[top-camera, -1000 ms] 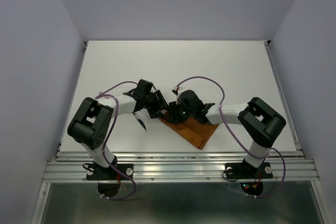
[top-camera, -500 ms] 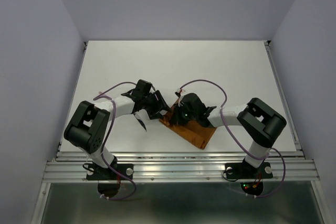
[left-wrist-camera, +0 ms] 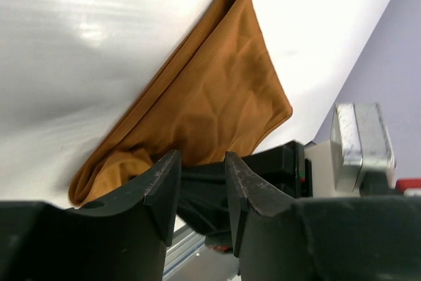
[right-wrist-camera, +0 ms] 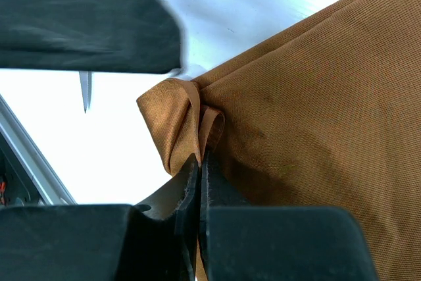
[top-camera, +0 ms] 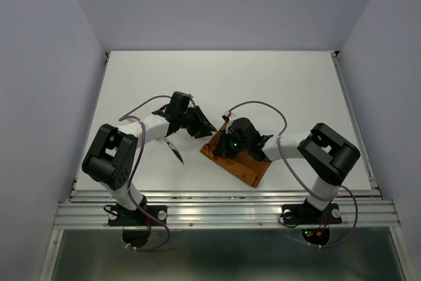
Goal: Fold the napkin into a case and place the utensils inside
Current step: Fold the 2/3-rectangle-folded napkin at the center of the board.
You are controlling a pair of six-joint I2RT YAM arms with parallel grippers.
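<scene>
Right gripper (right-wrist-camera: 199, 162) clamped on the napkin's (right-wrist-camera: 296, 110) bunched corner, prob. so the fold is pinned to the surface (top-camera: 263, 83); left gripper (left-wrist-camera: 202, 162) held nearby, narrowly parted, w/ nothing gripped.

Both arms (top-camera: 154, 126) are white tubes with bulky black joint housings; a purple cable (top-camera: 141, 105) loops behind the left pincer (top-camera: 210, 128) and another behind the right pincer (top-camera: 219, 152); a green light (top-camera: 235, 143) glows behind the latter's matte black fingers (right-wrist-camera: 263, 241).
</scene>
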